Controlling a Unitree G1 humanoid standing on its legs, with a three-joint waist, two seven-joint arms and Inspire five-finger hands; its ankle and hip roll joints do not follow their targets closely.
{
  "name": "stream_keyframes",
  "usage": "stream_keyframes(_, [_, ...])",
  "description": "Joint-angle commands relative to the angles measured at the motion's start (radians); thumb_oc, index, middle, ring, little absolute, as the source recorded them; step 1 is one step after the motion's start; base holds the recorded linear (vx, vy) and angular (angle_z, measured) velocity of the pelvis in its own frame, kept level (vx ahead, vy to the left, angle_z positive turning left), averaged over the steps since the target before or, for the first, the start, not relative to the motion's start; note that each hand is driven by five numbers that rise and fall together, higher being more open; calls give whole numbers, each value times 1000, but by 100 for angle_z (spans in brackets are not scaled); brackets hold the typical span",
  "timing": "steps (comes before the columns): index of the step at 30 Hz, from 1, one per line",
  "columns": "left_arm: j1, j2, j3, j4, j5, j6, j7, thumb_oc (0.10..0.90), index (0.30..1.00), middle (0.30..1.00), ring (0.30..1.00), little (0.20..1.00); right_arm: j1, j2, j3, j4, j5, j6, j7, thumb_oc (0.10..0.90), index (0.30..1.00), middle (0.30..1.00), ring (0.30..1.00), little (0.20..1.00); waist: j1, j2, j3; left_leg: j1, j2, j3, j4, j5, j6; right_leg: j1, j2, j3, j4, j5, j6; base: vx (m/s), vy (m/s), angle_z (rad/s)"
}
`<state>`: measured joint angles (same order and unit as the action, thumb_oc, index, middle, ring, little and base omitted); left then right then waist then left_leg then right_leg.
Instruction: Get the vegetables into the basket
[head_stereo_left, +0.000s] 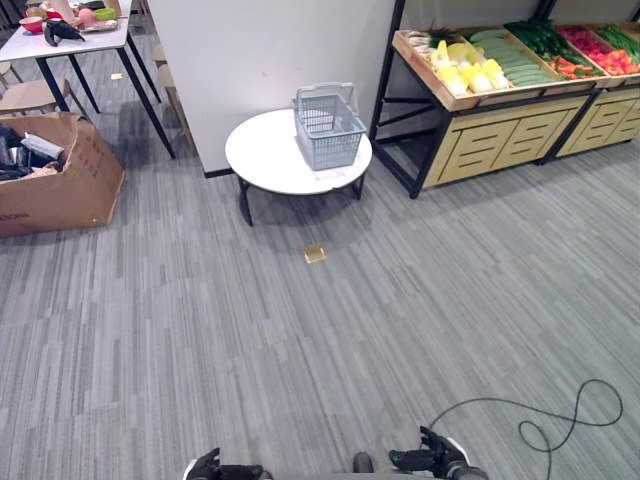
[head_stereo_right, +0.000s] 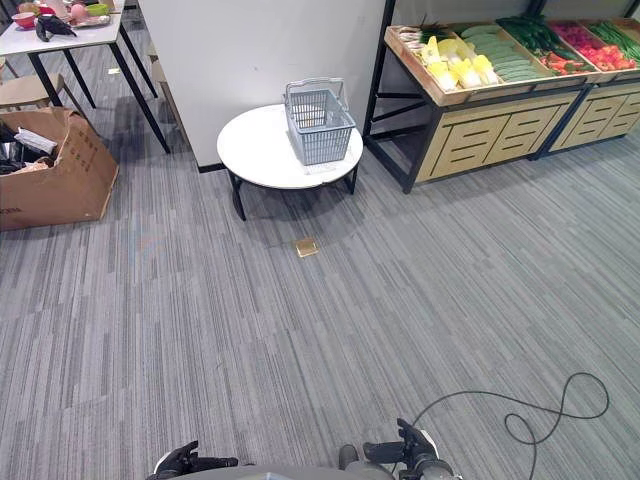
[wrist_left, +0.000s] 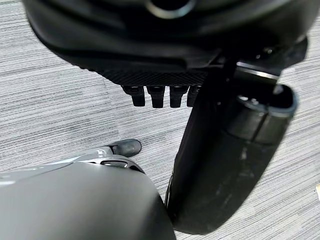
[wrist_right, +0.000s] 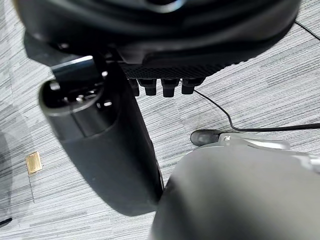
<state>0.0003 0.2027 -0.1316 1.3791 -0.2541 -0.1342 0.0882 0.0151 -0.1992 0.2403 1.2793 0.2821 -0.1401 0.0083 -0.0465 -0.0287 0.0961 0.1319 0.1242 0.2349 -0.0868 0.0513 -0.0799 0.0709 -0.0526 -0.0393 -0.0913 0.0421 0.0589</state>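
Observation:
An empty grey plastic basket (head_stereo_left: 328, 128) stands on a round white table (head_stereo_left: 265, 160) far ahead of me. To its right a wooden stand (head_stereo_left: 500, 140) holds the vegetables: yellow ones (head_stereo_left: 468, 68), green cucumbers (head_stereo_left: 515, 60), dark greens (head_stereo_left: 545, 38) and red ones (head_stereo_left: 595, 50). My left hand (head_stereo_left: 215, 468) and right hand (head_stereo_left: 432, 460) hang low in front of me, well short of the table. Both are open with relaxed fingers and hold nothing. In the wrist views the left hand (wrist_left: 220, 165) and right hand (wrist_right: 105, 150) show grey carpet past them.
A white pillar (head_stereo_left: 270, 50) rises behind the round table. An open cardboard box (head_stereo_left: 60, 175) sits on the floor at the left, with a desk (head_stereo_left: 60, 45) of small items behind it. A small brass floor plate (head_stereo_left: 315, 253) lies on the carpet before the table.

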Motion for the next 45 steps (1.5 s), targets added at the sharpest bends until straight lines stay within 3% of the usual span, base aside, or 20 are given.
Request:
stream_keyframes(1, [-22, -34, 2, 56, 10, 0, 12, 900, 1000, 1000, 1000, 1000, -12, 0, 20, 40, -4, 4, -8, 900, 1000, 1000, 1000, 1000, -19, -15, 35, 7, 29, -35, 0, -16, -58, 21, -39, -32, 4, -27, 75, 0, 0, 0])
stream_keyframes(15, [-29, -32, 0, 63, 6, -1, 4, 900, 1000, 1000, 1000, 1000, -18, -11, 6, 40, 11, -2, -13, 900, 1000, 1000, 1000, 1000, -25, -9, 40, 10, 38, -28, 0, -11, -65, 20, -28, -29, 4, -32, 67, 4, -9, -1])
stream_keyframes(22, [-46, -11, 14, 53, -18, -8, 25, 900, 1000, 1000, 1000, 1000, -25, -36, -6, 23, 28, -10, -27, 900, 1000, 1000, 1000, 1000, -36, 14, 78, -16, 71, -41, 15, 48, -87, -29, -4, -27, 74, -65, 39, -6, -114, 3])
stream_keyframes(24, [-55, -9, 15, 34, -47, -18, 25, 900, 1000, 1000, 1000, 1000, -25, -47, -6, 17, 34, -16, -32, 900, 1000, 1000, 1000, 1000, -36, 17, 94, -55, 94, -66, 113, 61, -96, -41, 18, -17, 98, -83, 12, 24, -264, 9])
stream_keyframes(25, [-59, -19, -9, 7, -52, -23, 13, 900, 1000, 1000, 1000, 1000, -25, -61, -7, 13, 34, -18, -37, 900, 1000, 1000, 1000, 1000, -28, 12, 121, -125, 86, -117, 248, 83, -89, -28, 23, -16, 110, -95, -7, 53, -268, 12])
stream_keyframes(26, [-62, -23, -19, 0, -56, -25, 8, 900, 1000, 1000, 1000, 1000, -28, -69, -6, 15, 33, -18, -39, 900, 1000, 1000, 1000, 1000, -21, 11, 130, -152, 61, -158, 286, 89, -82, -24, 22, -11, 115, -100, -9, 100, -188, 17])
stream_keyframes(27, [-71, -26, -30, -5, -71, -29, 0, 900, 1000, 1000, 1000, 1000, -35, -81, -13, 21, 37, -16, -40, 900, 1000, 1000, 1000, 1000, -8, 9, 139, -225, 11, -205, 281, 81, -62, -12, 10, -7, 111, -105, -3, 79, -39, 7])
stream_keyframes(29, [-73, -28, -37, -18, -77, -36, 2, 900, 1000, 1000, 1000, 1000, -37, -89, -21, 22, 39, -15, -40, 900, 1000, 1000, 1000, 1000, -7, 9, 135, -264, 7, -194, 219, 57, -47, 4, -4, -5, 97, -114, 9, 179, 42, 4])
stream_keyframes(31, [-72, -32, -53, -21, -65, -37, 4, 900, 1000, 1000, 1000, 1000, -36, -95, -28, 24, 39, -12, -43, 900, 1000, 1000, 1000, 1000, -1, 17, 129, -315, 21, -174, 156, 99, -50, 29, -14, -6, 90, -125, 17, 269, 125, 12])
stream_keyframes(32, [-70, -34, -59, -27, -62, -41, 7, 900, 1000, 1000, 1000, 1000, -36, -97, -31, 25, 37, -14, -48, 900, 1000, 1000, 1000, 1000, 9, 25, 127, -348, 20, -183, 90, 150, -60, 51, -13, 5, 91, -143, 23, 366, 171, 14])
stream_keyframes(35, [-57, -37, -59, -41, -70, -48, -9, 900, 1000, 1000, 1000, 1000, -45, -100, -33, 32, 22, -14, -44, 900, 1000, 1000, 1000, 1000, 33, 35, 109, -338, 13, -198, 16, 182, -78, 105, -13, 55, 92, -167, 34, 445, 267, -21])
stream_keyframes(37, [-41, -31, -57, -39, -72, -43, -30, 900, 1000, 1000, 1000, 1000, -31, -95, -45, 32, 25, -12, -31, 900, 1000, 1000, 1000, 1000, 31, 25, 83, -304, 6, -177, 6, 161, -58, 118, -36, 83, 114, -177, 53, 321, 302, -116])
stream_keyframes(39, [-37, -19, -67, -40, -49, -38, -47, 900, 1000, 1000, 1000, 1000, -26, -88, -56, 34, 28, -5, -19, 900, 1000, 1000, 1000, 1000, 21, 7, 77, -272, -19, -125, 8, 125, -17, 85, -79, 113, 175, -128, 95, 290, 395, -116])
stream_keyframes(44, [-50, 16, -55, -37, -19, -38, -44, 900, 1000, 1000, 1000, 1000, -42, -77, -40, 21, 15, 3, -1, 900, 1000, 1000, 1000, 1000, 22, -27, 87, -253, -64, -68, 22, 67, 34, 24, -132, 170, 229, 25, 145, 155, 244, -50])
stream_keyframes(45, [-50, 17, -55, -37, -19, -38, -44, 900, 1000, 1000, 1000, 1000, -42, -76, -40, 21, 15, 3, -2, 900, 1000, 1000, 1000, 1000, 23, -28, 87, -253, -64, -67, 22, 67, 34, 24, -132, 171, 228, 25, 145, 83, 125, -3])
